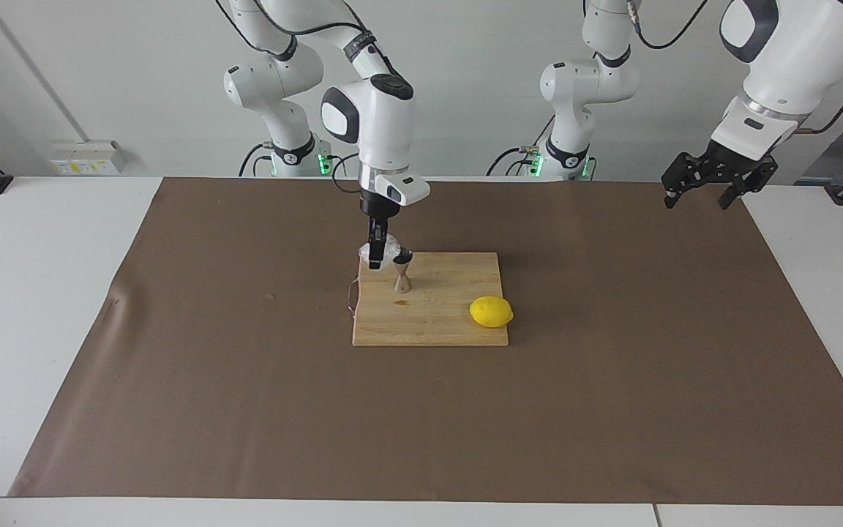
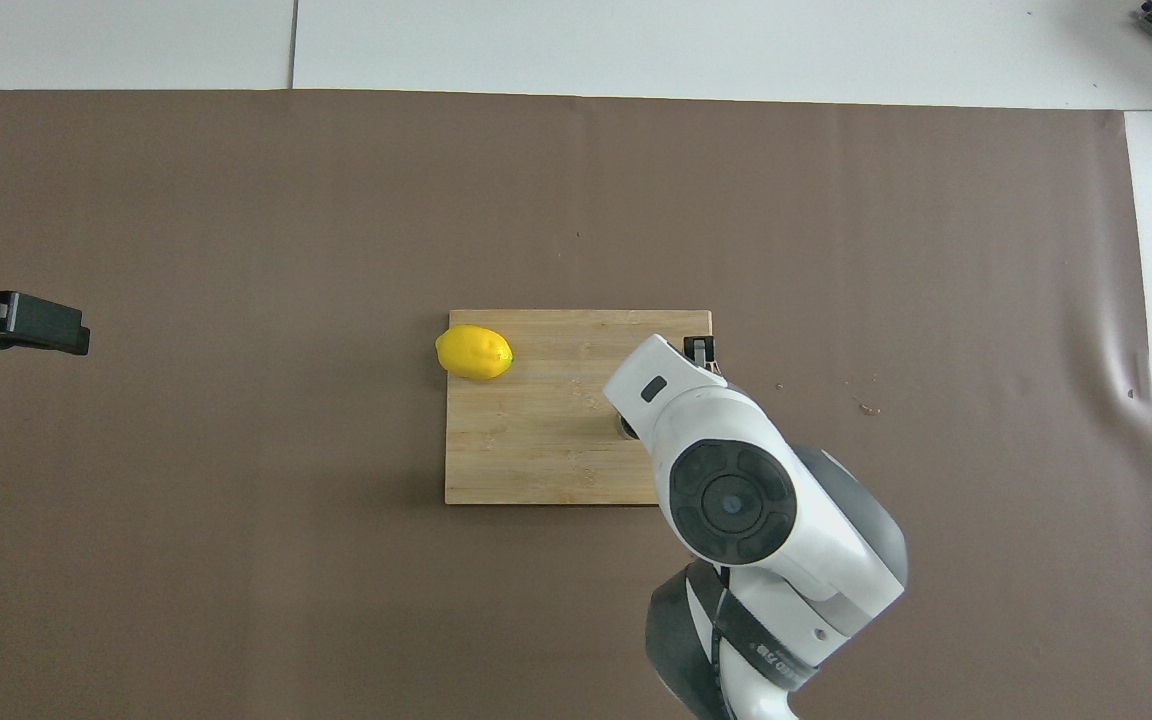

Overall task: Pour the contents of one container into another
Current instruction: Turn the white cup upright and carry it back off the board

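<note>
Overhead: right arm (image 2: 736, 480) hides cup, most of jigger (image 2: 625, 428).

On the board (image 1: 451, 322), the jigger (image 1: 402, 275) stands nearer the robots than the lemon (image 1: 491, 312).

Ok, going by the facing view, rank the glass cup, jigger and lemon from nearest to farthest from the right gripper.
1. Glass cup: held in the shut right gripper, over the board's edge toward the right arm's end.
2. Jigger: upright on the board, just beside the cup.
3. Lemon: at the board's edge toward the left arm's end.
</note>
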`<state>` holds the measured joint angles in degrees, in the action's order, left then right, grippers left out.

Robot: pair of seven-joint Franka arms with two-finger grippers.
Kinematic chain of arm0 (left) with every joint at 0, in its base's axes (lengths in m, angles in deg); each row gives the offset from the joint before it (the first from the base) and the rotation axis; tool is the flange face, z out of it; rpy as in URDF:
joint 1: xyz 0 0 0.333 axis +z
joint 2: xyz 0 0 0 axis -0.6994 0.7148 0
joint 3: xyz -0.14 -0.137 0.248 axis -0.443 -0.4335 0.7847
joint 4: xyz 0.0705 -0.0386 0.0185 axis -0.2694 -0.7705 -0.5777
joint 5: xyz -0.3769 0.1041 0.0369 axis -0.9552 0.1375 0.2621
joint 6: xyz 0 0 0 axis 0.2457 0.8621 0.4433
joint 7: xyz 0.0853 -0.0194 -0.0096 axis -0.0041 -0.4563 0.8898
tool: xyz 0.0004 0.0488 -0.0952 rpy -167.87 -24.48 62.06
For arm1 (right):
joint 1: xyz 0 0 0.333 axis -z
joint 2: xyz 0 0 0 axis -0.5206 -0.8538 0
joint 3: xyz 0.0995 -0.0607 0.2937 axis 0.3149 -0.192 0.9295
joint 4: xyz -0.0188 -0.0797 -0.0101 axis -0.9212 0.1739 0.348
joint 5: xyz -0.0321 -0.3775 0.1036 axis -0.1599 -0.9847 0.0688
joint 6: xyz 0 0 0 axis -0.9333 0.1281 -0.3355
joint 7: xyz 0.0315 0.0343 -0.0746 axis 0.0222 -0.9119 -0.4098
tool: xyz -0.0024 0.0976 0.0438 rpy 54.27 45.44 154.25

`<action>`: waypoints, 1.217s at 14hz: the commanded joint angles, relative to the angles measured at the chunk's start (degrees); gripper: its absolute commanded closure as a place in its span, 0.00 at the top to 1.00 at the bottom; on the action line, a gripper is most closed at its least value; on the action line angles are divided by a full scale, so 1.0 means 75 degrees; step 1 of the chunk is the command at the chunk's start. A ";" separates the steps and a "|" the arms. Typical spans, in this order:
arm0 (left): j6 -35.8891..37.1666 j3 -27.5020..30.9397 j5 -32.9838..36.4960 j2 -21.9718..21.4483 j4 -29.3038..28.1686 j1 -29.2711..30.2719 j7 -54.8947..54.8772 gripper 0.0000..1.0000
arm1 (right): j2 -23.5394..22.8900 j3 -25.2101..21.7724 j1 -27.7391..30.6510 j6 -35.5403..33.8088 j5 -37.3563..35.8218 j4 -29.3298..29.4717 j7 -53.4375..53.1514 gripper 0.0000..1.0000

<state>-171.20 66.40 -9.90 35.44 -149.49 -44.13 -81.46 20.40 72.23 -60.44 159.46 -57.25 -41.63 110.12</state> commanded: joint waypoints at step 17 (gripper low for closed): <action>0.0084 0.0068 -0.0054 -0.0098 -0.0086 -0.0056 -0.0033 1.00 | -0.0069 0.0015 0.3312 0.0162 0.5499 -0.0626 0.7135 0.49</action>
<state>-171.20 66.40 -9.90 35.44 -149.49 -44.13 -81.46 19.86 71.72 -38.69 159.66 -21.12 -44.70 157.25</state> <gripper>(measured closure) 0.000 0.480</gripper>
